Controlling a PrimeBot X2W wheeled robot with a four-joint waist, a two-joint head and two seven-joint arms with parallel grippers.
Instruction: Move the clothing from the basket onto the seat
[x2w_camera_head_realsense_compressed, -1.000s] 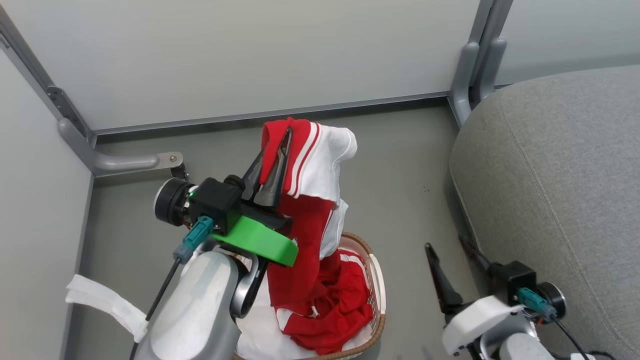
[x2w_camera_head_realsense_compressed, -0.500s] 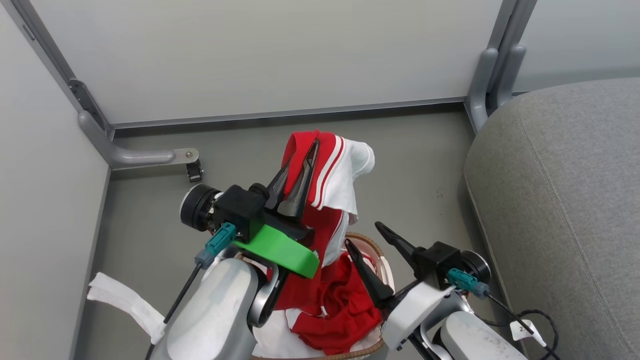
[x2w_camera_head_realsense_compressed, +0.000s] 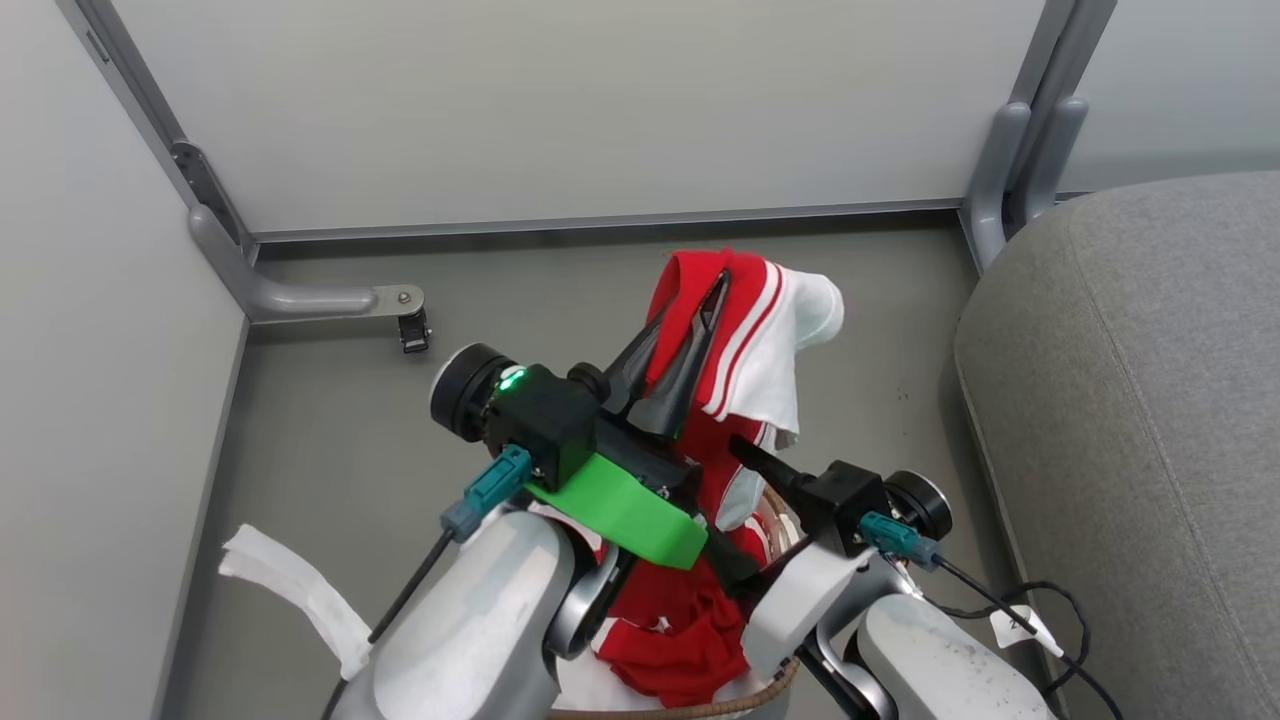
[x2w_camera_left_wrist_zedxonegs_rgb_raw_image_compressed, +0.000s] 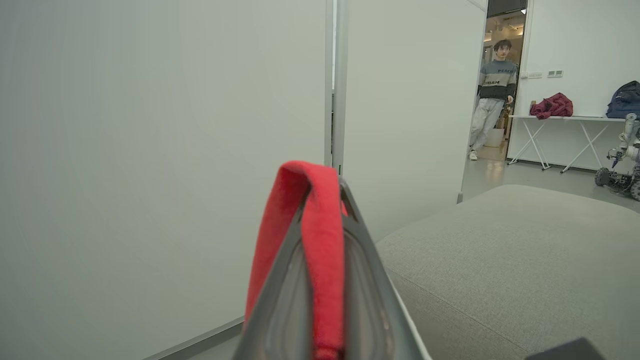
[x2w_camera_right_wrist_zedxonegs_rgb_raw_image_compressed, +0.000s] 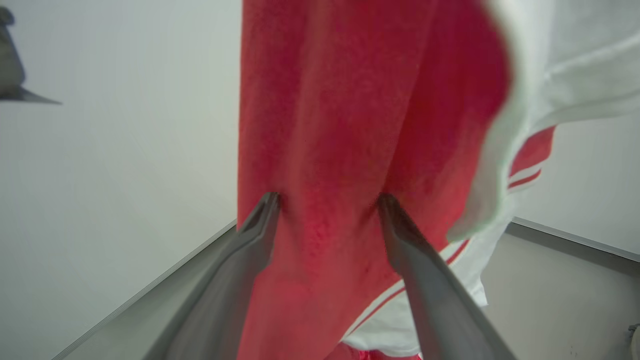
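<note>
The clothing (x2w_camera_head_realsense_compressed: 752, 345) hangs from the left gripper (x2w_camera_head_realsense_compressed: 712, 292), which is pinched tight on a red fold. Its tail trails to the basket (x2w_camera_head_realsense_compressed: 690, 708) at 6 o'clock, where more red lies. Over the last second the right gripper (x2w_camera_right_wrist_zedxonegs_rgb_raw_image_compressed: 327, 200) has swung in from 4 o'clock. Its jaws stand wide astride the hanging cloth, not yet closed. A handover to the right gripper for the carry to the seat (x2w_camera_head_realsense_compressed: 1150, 400) at 3 o'clock looks likely next.

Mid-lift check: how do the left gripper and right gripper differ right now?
The left gripper has jaws shut on the top of the garment; the right gripper has jaws wide open astride its hanging part. The left gripper is high above the basket; the right gripper sits lower, nearer its rim. Both face the same garment.
</note>
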